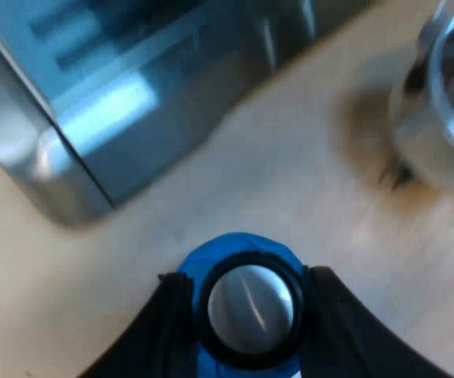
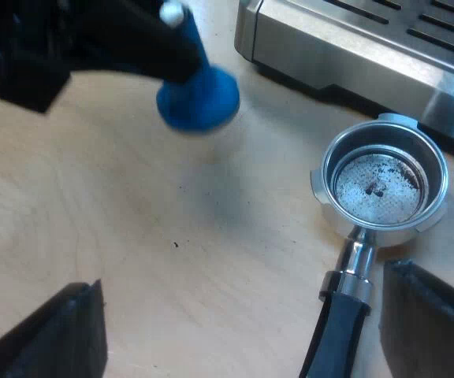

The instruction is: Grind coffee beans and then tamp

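Note:
My left gripper (image 1: pixel 247 285) is shut on the blue tamper (image 1: pixel 243 246), its black fingers (image 1: pixel 168 315) clamped on either side of the round metal cap. In the right wrist view, the left gripper (image 2: pixel 132 49) holds the tamper (image 2: pixel 199 98) tilted, a little above the wooden table near the espresso machine's corner. The metal holder (image 2: pixel 381 181) lies on the table, its basket dusted with coffee residue and its dark handle (image 2: pixel 341 319) pointing toward my right gripper (image 2: pixel 243 279). That gripper is open wide, and the handle lies between its fingers, untouched. The holder's basket (image 1: pixel 440 102) also shows beyond the tamper.
The espresso machine (image 2: pixel 353 39) stands close behind the holder, its steel base (image 1: pixel 132 102) near the tamper. Bare wooden table (image 2: pixel 172 236) lies between the tamper and the holder.

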You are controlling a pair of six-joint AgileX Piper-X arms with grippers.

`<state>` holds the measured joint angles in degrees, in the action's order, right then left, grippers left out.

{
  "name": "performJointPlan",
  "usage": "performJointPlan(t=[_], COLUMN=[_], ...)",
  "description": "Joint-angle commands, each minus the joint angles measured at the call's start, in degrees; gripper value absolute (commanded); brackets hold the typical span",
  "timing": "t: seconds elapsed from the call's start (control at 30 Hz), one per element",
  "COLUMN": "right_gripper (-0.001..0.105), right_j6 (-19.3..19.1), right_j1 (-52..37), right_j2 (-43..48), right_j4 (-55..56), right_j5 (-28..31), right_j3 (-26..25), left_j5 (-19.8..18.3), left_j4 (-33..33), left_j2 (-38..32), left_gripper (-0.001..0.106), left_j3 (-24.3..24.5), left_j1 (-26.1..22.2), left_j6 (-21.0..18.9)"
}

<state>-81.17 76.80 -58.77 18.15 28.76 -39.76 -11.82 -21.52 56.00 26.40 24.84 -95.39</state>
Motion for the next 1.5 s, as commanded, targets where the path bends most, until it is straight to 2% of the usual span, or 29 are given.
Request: performJointPlan(t=[0.03, 0.33, 0.57, 0.63, 0.67, 0.97, 1.07, 1.3, 1.4, 1.5], right_gripper=[0.072, 0.072, 0.072, 0.072, 0.072, 0.072, 0.068, 0.065, 0.065, 0.065], right_j6=[-0.7, 0.4, 0.6, 1.9, 4.3, 5.4, 4.7, 3.6, 3.6, 2.1], right_j1=[0.0, 0.0, -0.2, -0.7, -1.8, -9.9, -12.7, -13.4, -13.4, -13.4], right_j2=[0.2, 1.3, 5.6, 6.1, 6.6, 6.8, 6.8, 6.8, 6.8, 6.8], right_j4=[-0.4, 0.1, 5.2, 7.1, 9.5, 11.4, 11.1, 7.0, 5.9, 5.5], right_j5=[1.2, 1.2, 5.2, 5.2, 5.0, 1.2, 0.5, -2.1, -2.0, -2.0], right_j3=[-0.1, -0.1, -0.1, -0.1, -0.1, 0.1, 0.3, 3.3, 4.0, 4.0], left_j5=[0.5, 0.6, 0.6, 0.6, 0.6, -0.8, -0.8, -0.8, 0.3, 0.9], left_j4=[-2.2, -9.5, -14.2, -14.6, -14.6, -14.6, -14.6, -15.3, -17.5, -18.5], left_j2=[-2.8, -12.7, -18.6, -19.8, -20.4, -21.2, -21.2, -21.2, -20.6, -19.6], left_gripper=[0.001, 0.001, 0.001, 0.001, 0.001, 0.001, 0.001, 0.001, 0.001, 0.001], left_j3=[1.3, 1.9, 2.1, 2.1, 2.1, 2.8, 2.8, 3.2, 4.9, 7.0], left_j1=[0.3, 0.3, 0.3, 0.3, 0.3, 0.3, 0.3, 0.3, 0.3, 0.3], left_j6=[-0.1, 0.5, 0.5, 0.5, 0.5, 0.5, 0.5, 0.5, 1.5, 4.3])
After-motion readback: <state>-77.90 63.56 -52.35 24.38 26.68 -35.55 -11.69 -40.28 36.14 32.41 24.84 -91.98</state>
